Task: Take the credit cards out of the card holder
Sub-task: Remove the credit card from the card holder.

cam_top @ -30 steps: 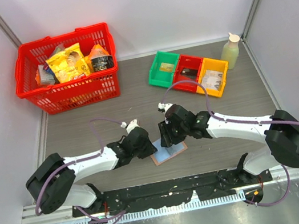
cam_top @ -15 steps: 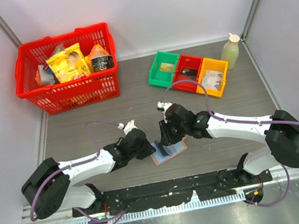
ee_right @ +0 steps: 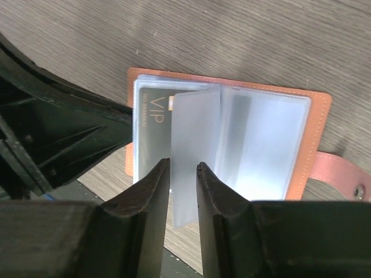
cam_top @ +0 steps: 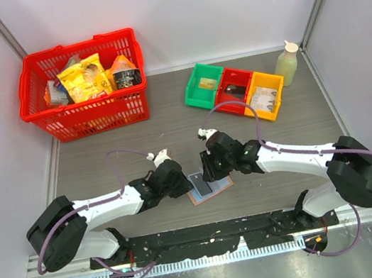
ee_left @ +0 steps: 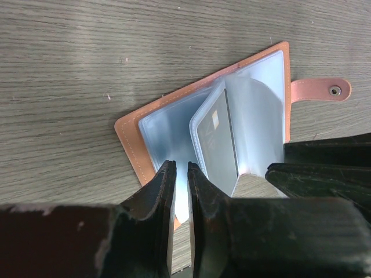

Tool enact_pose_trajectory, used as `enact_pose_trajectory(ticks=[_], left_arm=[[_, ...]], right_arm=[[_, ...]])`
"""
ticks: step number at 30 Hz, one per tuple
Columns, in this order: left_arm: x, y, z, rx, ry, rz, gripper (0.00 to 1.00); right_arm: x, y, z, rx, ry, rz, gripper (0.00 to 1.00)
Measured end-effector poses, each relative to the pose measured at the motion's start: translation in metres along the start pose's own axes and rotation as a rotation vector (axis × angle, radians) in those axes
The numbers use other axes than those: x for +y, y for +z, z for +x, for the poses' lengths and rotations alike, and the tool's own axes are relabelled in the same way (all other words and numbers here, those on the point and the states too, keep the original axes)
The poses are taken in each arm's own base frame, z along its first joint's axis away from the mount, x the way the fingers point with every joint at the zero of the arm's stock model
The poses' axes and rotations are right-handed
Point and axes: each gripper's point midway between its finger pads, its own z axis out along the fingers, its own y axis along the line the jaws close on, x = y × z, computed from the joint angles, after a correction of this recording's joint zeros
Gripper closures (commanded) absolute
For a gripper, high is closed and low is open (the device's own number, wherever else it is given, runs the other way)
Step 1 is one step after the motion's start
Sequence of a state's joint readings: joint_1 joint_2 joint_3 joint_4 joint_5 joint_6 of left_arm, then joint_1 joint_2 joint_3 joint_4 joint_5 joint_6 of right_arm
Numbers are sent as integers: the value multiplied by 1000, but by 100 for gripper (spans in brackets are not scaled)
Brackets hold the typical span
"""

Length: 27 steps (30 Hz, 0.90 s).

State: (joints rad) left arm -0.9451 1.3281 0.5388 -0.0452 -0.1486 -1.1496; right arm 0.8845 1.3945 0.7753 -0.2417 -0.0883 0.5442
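Observation:
The card holder (cam_top: 211, 187) lies open on the table between both arms, tan outside with pale blue clear sleeves and a snap tab (ee_left: 324, 90). A grey card marked VIP (ee_right: 152, 136) sits in a left sleeve; it also shows in the left wrist view (ee_left: 215, 139). My left gripper (ee_left: 177, 169) is nearly shut, tips down at the middle of the holder's left edge. My right gripper (ee_right: 183, 167) has a narrow gap and stands over a raised sleeve page (ee_right: 196, 133) that is tilted up from the spine. No card is outside the holder.
A red basket (cam_top: 81, 74) of snack packs stands at the back left. Green, red and yellow bins (cam_top: 234, 89) and a pale bottle (cam_top: 287, 62) stand at the back right. The table's near edge runs just below the holder.
A sleeve page has been turned up from the flat holder, baring a dark card face. The right gripper shifted slightly over it. The left gripper drew back a little to the left.

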Motion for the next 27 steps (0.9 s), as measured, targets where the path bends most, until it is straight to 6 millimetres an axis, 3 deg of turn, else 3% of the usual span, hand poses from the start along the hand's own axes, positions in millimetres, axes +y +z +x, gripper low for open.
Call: enact_pose_trajectory(ticks=[2, 6, 10, 13, 16, 21, 27], left_arm=[[0, 0, 0, 1, 0, -1, 83], [2, -5, -2, -6, -1, -10, 79], [-1, -22, -13, -53, -7, 5, 75], [-6, -32, -22, -90, -10, 26, 75], [-7, -32, -22, -88, -4, 31, 78], [-5, -14, -11, -40, 10, 9, 84], [2, 7, 1, 8, 24, -21, 89]], right_arm=[[-9, 0, 0, -6, -3, 45, 66], [-50, -3, 4, -21, -10, 263, 60], [-77, -15, 4, -39, -18, 404, 57], [-72, -22, -4, -80, -18, 384, 56], [-54, -24, -15, -124, -7, 279, 56], [-28, -12, -16, -120, 35, 59, 56], [-25, 1, -4, -89, 131, -123, 56]])
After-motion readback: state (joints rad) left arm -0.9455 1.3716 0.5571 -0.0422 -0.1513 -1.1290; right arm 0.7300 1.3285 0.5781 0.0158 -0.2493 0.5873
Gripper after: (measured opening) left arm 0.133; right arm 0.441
